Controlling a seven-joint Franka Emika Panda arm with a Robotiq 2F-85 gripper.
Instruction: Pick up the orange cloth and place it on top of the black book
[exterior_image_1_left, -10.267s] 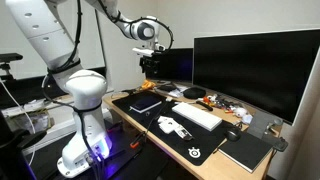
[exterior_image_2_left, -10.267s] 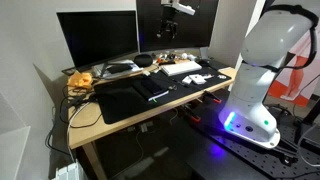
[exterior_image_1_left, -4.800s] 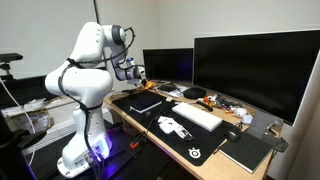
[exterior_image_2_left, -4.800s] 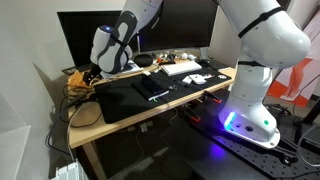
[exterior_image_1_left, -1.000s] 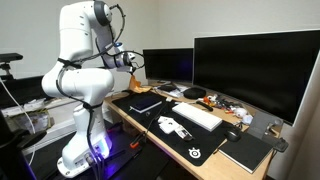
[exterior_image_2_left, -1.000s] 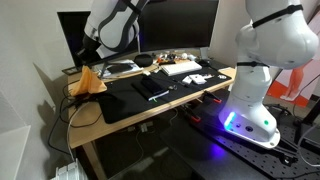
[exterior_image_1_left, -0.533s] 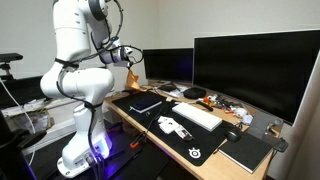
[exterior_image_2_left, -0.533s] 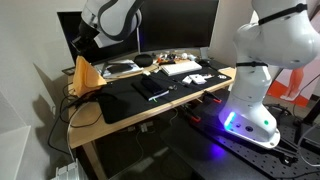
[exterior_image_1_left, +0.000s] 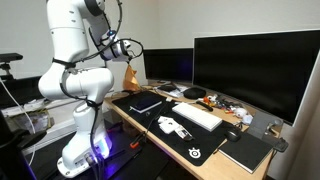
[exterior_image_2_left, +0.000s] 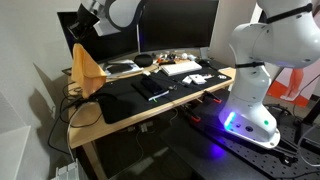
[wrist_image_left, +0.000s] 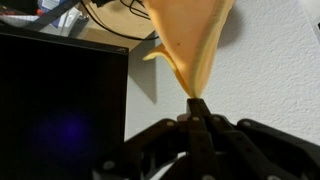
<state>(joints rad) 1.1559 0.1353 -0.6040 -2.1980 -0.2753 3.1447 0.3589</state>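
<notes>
The orange cloth (exterior_image_1_left: 131, 77) hangs in a long cone from my gripper (exterior_image_1_left: 128, 60), which is shut on its top corner. The cloth (exterior_image_2_left: 87, 72) hangs above the wooden end of the desk, lifted off the surface. In the wrist view the gripper (wrist_image_left: 197, 104) pinches the cloth (wrist_image_left: 190, 40) between closed fingertips. The black book (exterior_image_1_left: 146, 102) lies flat on the dark desk mat, beside and below the cloth; its pale page edge shows on the book (exterior_image_2_left: 150, 90) in an exterior view.
Two monitors (exterior_image_1_left: 255, 70) stand along the back of the desk. A keyboard (exterior_image_1_left: 197, 115) and white items (exterior_image_1_left: 175, 125) lie on the mat, and another dark notebook (exterior_image_1_left: 245, 150) lies beside it. Cables and clutter (exterior_image_2_left: 80, 92) sit at the desk end. The robot base (exterior_image_2_left: 255, 100) stands in front.
Over the last second the gripper has risen with the cloth, which has come off the desk and now hangs stretched out below the fingers.
</notes>
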